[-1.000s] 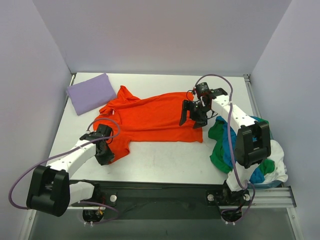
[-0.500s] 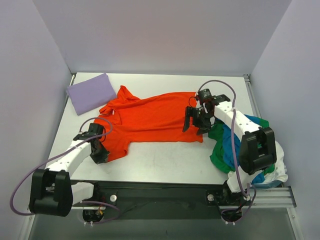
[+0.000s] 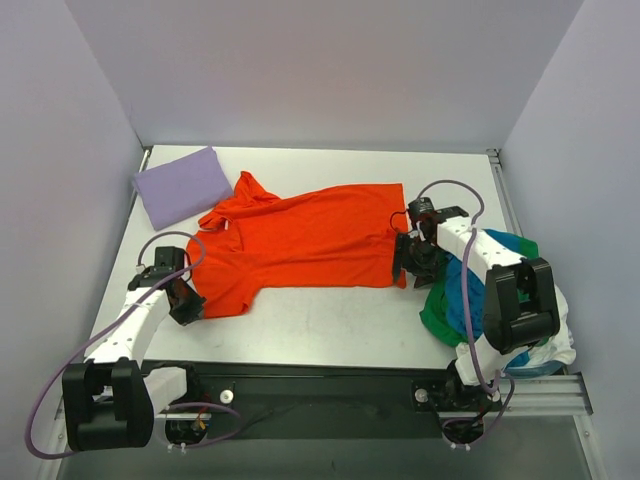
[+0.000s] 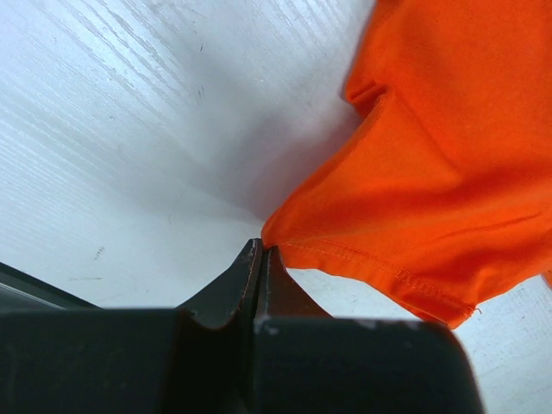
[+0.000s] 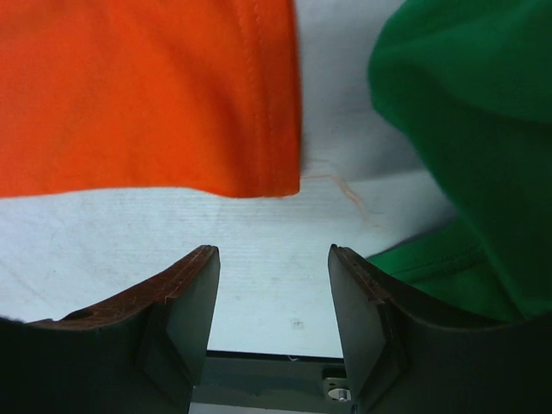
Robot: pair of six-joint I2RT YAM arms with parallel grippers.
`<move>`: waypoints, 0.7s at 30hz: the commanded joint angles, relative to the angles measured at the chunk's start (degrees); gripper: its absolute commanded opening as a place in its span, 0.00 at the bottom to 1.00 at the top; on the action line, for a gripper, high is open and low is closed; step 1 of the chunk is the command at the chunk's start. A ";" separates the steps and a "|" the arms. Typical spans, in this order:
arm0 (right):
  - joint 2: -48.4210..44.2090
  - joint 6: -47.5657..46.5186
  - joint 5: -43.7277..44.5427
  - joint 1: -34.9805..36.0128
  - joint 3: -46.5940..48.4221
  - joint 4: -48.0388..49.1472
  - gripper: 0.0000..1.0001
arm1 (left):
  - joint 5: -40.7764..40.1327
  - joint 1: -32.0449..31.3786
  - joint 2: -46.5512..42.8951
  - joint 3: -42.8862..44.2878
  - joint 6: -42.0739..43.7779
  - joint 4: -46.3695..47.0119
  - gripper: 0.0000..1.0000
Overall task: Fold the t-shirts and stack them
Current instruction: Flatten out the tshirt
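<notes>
The step in hand looks like taking hold of the orange-red t-shirt (image 3: 300, 240) by a sleeve-end corner and a hem corner, so that it can be drawn flat for a first fold.

The left claw (image 4: 260, 250) is pressed shut, its fingers meeting with no gap. The shirt's stitched corner ends right at their tips, so it appears to be pinched there by a small bite of cloth. The rest of the shirt spreads away ahead of this claw and to its right, lying on the table (image 3: 330, 320). The lavender t-shirt (image 3: 183, 185), already folded, sits well apart from this claw, past the orange sleeve.

The right claw (image 5: 274, 259) stands with its fingers apart, and only bare table top shows between them. In its own view the shirt's hem corner lies just beyond the fingertips, toward the left finger and not yet inside the gap. The green t-shirt (image 5: 466, 129) bulks up close beside the right finger, and in the overhead view it is heaped with the blue t-shirt (image 3: 462, 295) on that same side of the claw.

The next move probably calls for the right claw to ease forward and a little to its left until the orange hem sits between the fingers. It would then close low on the table, so that the thin cloth is caught rather than pushed away. It should keep its right finger off the green cloth, which could be picked up with the hem. The left claw's shallow bite may slip if the hem is pulled taut too hard.
</notes>
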 commanded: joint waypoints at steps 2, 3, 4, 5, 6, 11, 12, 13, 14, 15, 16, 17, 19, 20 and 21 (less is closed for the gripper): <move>1.05 1.21 3.47 -1.20 0.31 0.91 0.53 | 1.25 0.51 -0.67 1.27 1.16 1.76 0.00; 1.66 1.21 3.65 -1.55 0.49 1.09 0.52 | 1.43 0.59 -0.58 1.27 1.25 1.76 0.00; 2.10 1.47 3.74 -1.73 0.75 1.35 0.52 | 1.51 0.59 -0.58 1.27 1.25 1.93 0.00; 2.45 1.56 3.65 -1.82 0.93 1.53 0.52 | 1.43 0.59 -0.58 1.27 1.25 1.93 0.00; 3.50 1.56 3.65 -1.82 1.54 1.45 0.51 | 1.43 0.59 -0.67 1.18 1.25 1.93 0.00; 5.70 1.39 4.00 -1.73 0.67 1.88 0.48 | 1.60 0.59 -0.40 1.18 1.34 2.11 0.00; 5.80 1.30 4.18 -1.82 0.40 2.06 0.48 | 1.60 0.59 -0.40 1.27 1.42 2.11 0.00; 6.15 1.21 4.18 -1.82 -0.04 2.32 0.47 | 1.60 0.51 -0.32 1.18 1.42 2.11 0.00; 6.58 0.95 3.92 -1.82 -0.39 3.02 0.47 | 1.60 0.59 -0.31 1.18 1.42 2.19 0.00; 6.85 0.86 3.83 -1.82 -0.65 3.46 0.46 | 1.60 0.51 -0.23 1.18 1.51 2.20 0.00; 7.03 0.69 3.91 -1.82 -0.92 3.81 0.46 | 1.60 0.59 -0.23 1.18 1.51 2.20 0.00; 7.29 0.60 4.09 -1.82 -1.09 4.43 0.45 | 1.69 0.59 -0.14 1.18 1.43 2.20 0.00; 7.82 0.42 4.09 -1.91 -1.01 4.78 0.44 | 1.78 0.59 -0.05 1.18 1.51 2.20 0.00; 8.34 0.42 4.09 -1.82 -0.92 5.13 0.44 | 1.78 0.51 -0.05 1.27 1.51 2.20 0.00; 8.61 0.42 4.18 -1.91 -0.92 5.22 0.43 | 1.78 0.59 0.04 1.27 1.60 2.20 0.00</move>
